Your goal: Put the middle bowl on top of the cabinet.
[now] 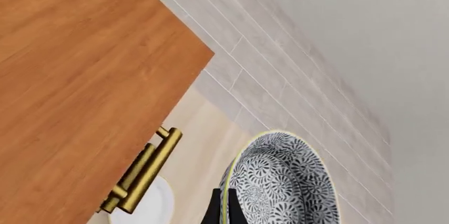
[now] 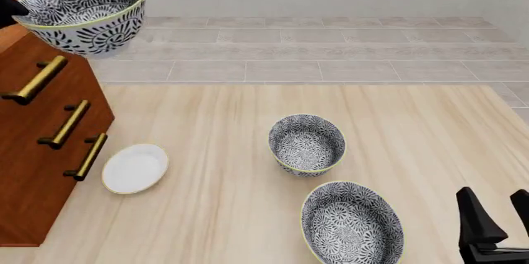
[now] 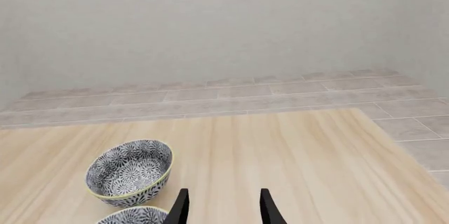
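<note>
Nearest to me is a patterned bowl (image 2: 352, 225) on the surface (image 2: 223, 152), beside my right fingers (image 2: 496, 214), which stand released. Another such bowl (image 2: 306, 144) and a white dish (image 2: 135, 168) lie farther. My left fingers (image 1: 223, 208) grasp a third bowl (image 2: 83, 13) by its rim, tilted, in the air above the cabinet (image 2: 33, 152).

We see three bowls (image 2: 83, 13) (image 2: 308, 144) (image 2: 352, 224) in dark grey-and-white floral pattern with thin pale yellow rims. The dish (image 2: 135, 168) is plain white. The cabinet (image 2: 37, 171) is reddish-brown wood with brass handles (image 2: 66, 124). The table (image 2: 223, 214) is pale wood grain.
</note>
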`<action>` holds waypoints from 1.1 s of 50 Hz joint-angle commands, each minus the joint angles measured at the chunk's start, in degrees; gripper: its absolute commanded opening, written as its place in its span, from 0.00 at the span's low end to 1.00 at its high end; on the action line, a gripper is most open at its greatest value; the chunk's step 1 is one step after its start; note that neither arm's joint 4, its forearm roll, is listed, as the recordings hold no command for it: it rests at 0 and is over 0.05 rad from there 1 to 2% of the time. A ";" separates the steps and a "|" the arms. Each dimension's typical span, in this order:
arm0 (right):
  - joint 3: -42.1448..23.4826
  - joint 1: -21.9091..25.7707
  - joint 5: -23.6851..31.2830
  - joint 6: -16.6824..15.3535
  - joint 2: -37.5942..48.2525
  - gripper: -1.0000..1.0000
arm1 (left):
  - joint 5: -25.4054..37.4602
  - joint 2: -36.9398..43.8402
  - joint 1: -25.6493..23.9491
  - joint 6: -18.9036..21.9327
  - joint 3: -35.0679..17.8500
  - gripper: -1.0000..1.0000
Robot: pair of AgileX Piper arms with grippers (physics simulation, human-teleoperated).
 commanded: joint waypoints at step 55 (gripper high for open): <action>0.03 -0.23 -0.20 0.72 0.19 1.00 | 3.01 3.51 17.67 2.68 -10.60 0.00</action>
